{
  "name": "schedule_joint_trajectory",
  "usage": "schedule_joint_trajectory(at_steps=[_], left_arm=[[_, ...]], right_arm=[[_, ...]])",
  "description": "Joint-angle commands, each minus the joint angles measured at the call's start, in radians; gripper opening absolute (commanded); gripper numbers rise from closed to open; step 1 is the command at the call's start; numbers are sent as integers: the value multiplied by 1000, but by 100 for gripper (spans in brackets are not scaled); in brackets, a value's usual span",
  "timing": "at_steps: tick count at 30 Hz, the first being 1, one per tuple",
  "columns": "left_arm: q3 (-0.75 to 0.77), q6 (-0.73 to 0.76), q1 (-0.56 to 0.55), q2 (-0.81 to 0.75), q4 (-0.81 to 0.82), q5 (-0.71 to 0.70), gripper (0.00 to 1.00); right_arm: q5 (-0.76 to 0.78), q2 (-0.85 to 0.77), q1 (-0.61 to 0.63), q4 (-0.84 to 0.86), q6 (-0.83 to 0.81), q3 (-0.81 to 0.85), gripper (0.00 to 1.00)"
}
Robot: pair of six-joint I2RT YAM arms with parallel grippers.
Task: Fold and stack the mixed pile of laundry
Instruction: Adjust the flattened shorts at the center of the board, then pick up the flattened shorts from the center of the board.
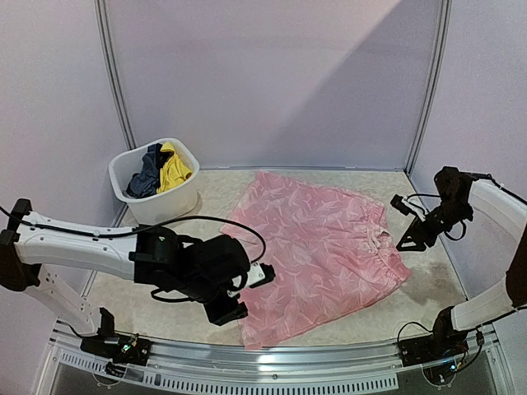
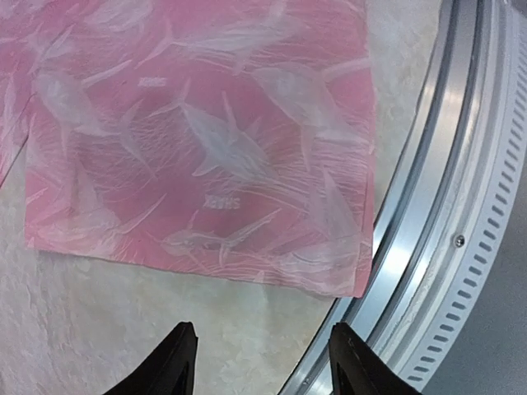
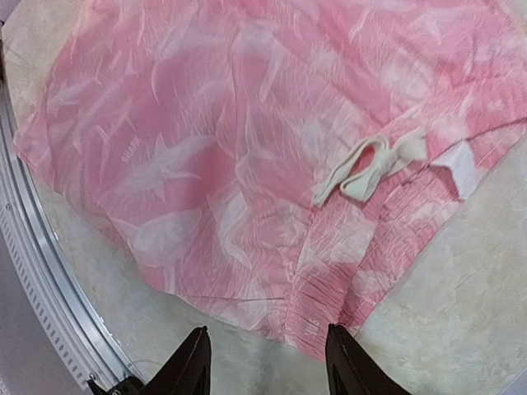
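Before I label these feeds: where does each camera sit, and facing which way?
Top external: above and behind, looking down at table; shows left arm, right arm, pink garment, white tub.
Left wrist: looks down at garment's corner by the metal rail; left gripper open.
Right wrist: looks down at drawstring waistband; right gripper open.
All share the pink garment.

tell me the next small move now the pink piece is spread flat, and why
Probably lower the left tool onto the near hem corner of the pink piece and pinch it to start a fold. The cloth lies flat, both tools are open and off it, and the left one hangs just short of that corner; the right tool sits by the waistband.
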Motion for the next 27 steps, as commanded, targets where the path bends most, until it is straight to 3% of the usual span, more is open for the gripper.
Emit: schedule_joint_trajectory(at_steps=[1,10,22,27], left_arm=[[68,124,-117,162,-39,-40,56],[180,202,-209,364,-68,-57,50],[192,210,-241,444,-91,-3,50],[204,195,-242,479,-77,-61,41]], right_arm=[[-101,-75,3,-53,11,33,51],[-83,-139,3,-33,13,11,56],[-54,-118,3,-31,7,39,56],[-9,-111,3,-36,-15,41,55]])
